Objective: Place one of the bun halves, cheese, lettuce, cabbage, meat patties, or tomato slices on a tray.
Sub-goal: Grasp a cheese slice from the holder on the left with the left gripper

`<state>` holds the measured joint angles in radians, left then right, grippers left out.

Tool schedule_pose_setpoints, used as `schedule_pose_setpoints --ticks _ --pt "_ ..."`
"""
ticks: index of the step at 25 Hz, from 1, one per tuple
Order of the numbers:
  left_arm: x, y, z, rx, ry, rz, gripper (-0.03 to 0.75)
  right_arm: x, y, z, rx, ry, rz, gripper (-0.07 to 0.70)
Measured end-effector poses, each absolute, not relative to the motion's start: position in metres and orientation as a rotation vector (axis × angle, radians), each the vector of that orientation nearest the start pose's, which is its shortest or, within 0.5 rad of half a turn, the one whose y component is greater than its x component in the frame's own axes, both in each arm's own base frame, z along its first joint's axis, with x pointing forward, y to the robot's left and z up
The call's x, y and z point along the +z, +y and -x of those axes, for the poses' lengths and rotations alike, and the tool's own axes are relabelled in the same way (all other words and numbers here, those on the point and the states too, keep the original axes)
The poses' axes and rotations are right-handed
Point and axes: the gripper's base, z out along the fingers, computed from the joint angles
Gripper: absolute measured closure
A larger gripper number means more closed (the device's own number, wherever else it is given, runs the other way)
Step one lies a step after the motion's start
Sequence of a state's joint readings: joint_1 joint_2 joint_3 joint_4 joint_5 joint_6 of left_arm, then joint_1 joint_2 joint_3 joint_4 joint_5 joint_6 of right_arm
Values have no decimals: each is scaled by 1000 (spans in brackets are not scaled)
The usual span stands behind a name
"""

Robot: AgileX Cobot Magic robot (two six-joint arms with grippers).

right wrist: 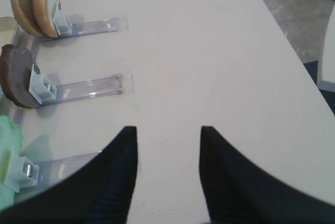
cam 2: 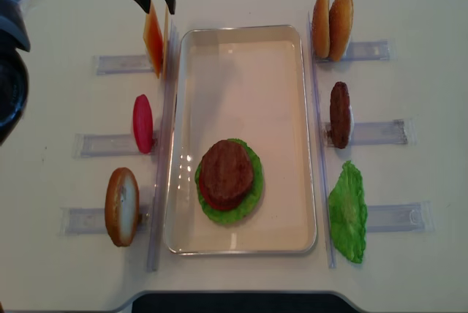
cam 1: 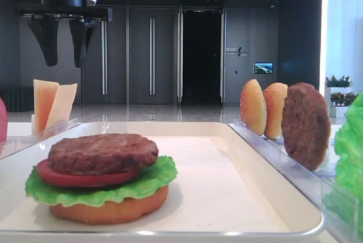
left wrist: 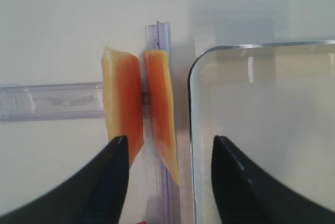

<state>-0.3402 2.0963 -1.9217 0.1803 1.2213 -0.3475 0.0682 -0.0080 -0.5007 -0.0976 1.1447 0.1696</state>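
Two pale orange cheese slices [left wrist: 123, 103] stand on edge in a clear rack just left of the white tray [left wrist: 192, 130]. My left gripper [left wrist: 170, 143] hovers open above them, its fingers straddling the slice nearer the tray and touching nothing. From above, the left gripper [cam 2: 158, 7] is over the cheese [cam 2: 154, 35] at the tray's [cam 2: 241, 31] far left corner. On the tray sits a stack [cam 2: 228, 178] of bun half, lettuce, tomato slice and meat patty. My right gripper [right wrist: 168, 130] is open and empty over bare table.
Clear racks flank the tray: a tomato slice [cam 2: 142, 123] and a bun half [cam 2: 121, 205] on the left, two bun halves [cam 2: 333, 24], a meat patty [cam 2: 340, 114] and lettuce [cam 2: 348, 210] on the right. The tray's far half is bare.
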Motion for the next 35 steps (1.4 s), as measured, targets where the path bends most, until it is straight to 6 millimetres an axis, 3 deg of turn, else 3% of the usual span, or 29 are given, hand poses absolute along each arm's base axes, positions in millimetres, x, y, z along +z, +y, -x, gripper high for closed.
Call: schedule_pose_setpoints --ticks 14,26,35 --pt "233 -137 -439 164 2870 -64 325 271 -9 10 24 2112 -117 328" --pt "232 -137 -441 167 2852 -70 325 271 -9 10 24 2112 -117 328" --pt "208 -139 -446 196 2896 -80 325 271 -9 10 25 2112 -117 328"
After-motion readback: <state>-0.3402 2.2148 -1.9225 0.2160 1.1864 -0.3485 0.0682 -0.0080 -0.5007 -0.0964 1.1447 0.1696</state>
